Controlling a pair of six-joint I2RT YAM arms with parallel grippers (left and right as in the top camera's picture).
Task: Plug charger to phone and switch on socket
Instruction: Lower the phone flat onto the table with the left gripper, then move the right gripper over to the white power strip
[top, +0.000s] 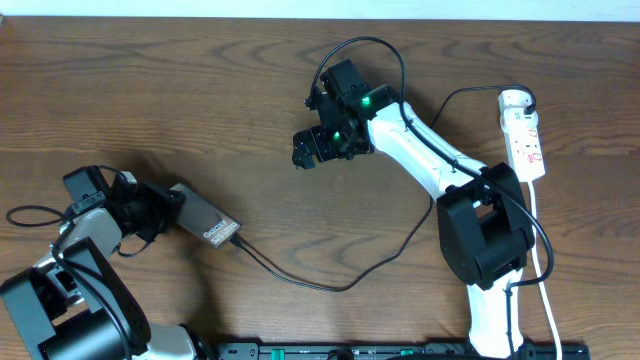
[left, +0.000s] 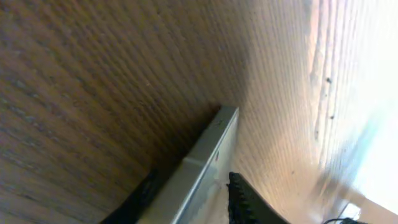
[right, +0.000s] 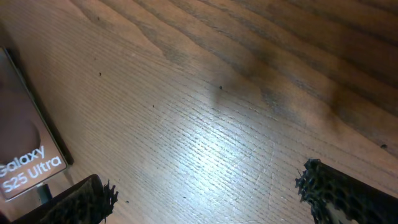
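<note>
While left fingers (left: 245, 199) open around the phone (top: 205, 225), the socket (top: 525, 135) lies well right of the spread right fingers (right: 348, 196), nearer that arm

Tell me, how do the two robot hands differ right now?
The left gripper is opening around the phone, with one finger on each side of it; the right gripper holds nothing, and its fingers are spread wide. The left gripper is at the left side of the table; the right gripper hangs over bare wood near the middle. Both have black, ridged fingers.
</note>
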